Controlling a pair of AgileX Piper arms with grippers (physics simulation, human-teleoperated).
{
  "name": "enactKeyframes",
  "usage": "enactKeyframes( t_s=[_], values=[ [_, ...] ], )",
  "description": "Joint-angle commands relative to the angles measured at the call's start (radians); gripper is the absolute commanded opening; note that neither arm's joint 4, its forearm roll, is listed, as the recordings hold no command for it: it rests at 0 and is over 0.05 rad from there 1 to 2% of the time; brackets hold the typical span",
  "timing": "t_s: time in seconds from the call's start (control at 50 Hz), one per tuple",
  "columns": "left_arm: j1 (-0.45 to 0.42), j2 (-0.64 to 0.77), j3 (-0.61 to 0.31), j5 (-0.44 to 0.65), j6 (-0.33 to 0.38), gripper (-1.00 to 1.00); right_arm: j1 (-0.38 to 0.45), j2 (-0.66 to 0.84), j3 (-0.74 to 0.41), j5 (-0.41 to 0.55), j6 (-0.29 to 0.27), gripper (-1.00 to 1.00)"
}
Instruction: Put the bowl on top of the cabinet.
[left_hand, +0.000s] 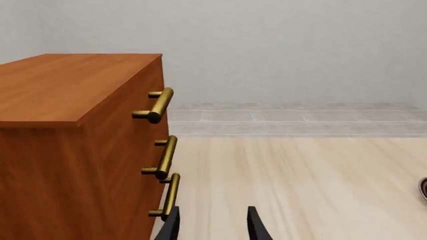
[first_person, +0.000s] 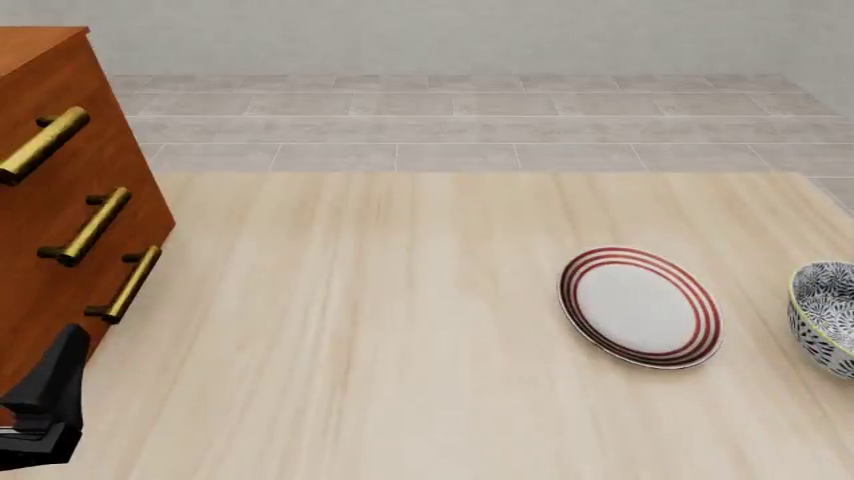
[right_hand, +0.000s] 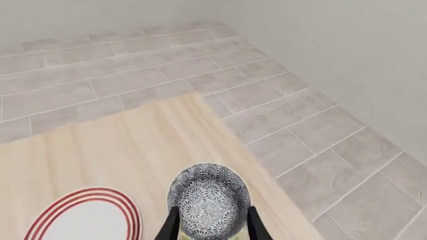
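Observation:
The bowl (right_hand: 209, 197), white with a dense dark floral pattern, stands on the table near its right edge; the front view shows it cut off at the frame's right side (first_person: 825, 315). In the right wrist view my right gripper (right_hand: 213, 227) is open, one finger showing on each side of the bowl, and I cannot tell whether they touch it. The reddish-brown cabinet (first_person: 54, 150) with brass bar handles stands at the far left. My left gripper (left_hand: 212, 227) is open and empty, low beside the cabinet's (left_hand: 60, 125) drawer front.
A flat white plate with red rings (first_person: 641, 305) lies just left of the bowl and also shows in the right wrist view (right_hand: 83, 215). The table's right edge (right_hand: 227, 130) runs close past the bowl. Pale wood tabletop (first_person: 360, 320) spans between cabinet and plate.

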Motion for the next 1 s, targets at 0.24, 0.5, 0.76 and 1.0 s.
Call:
enactKeyframes(
  t_s=[0.24,0.5,0.76,1.0],
  values=[
    [-0.001,0.001,0.0,0.0,0.0,1.0,-0.137,0.163,0.004,-0.068,-0.018,1.0],
    [-0.002,0.0,0.0,0.0,0.001,1.0,-0.156,0.261,0.012,-0.092,0.043,1.0],
    [-0.006,0.002,0.001,0.004,0.007,1.0,-0.19,0.367,-0.02,-0.138,0.031,1.0],
    [-0.007,0.001,0.002,0.006,0.005,1.0,-0.187,0.471,-0.023,-0.207,0.071,1.0]
  ],
)
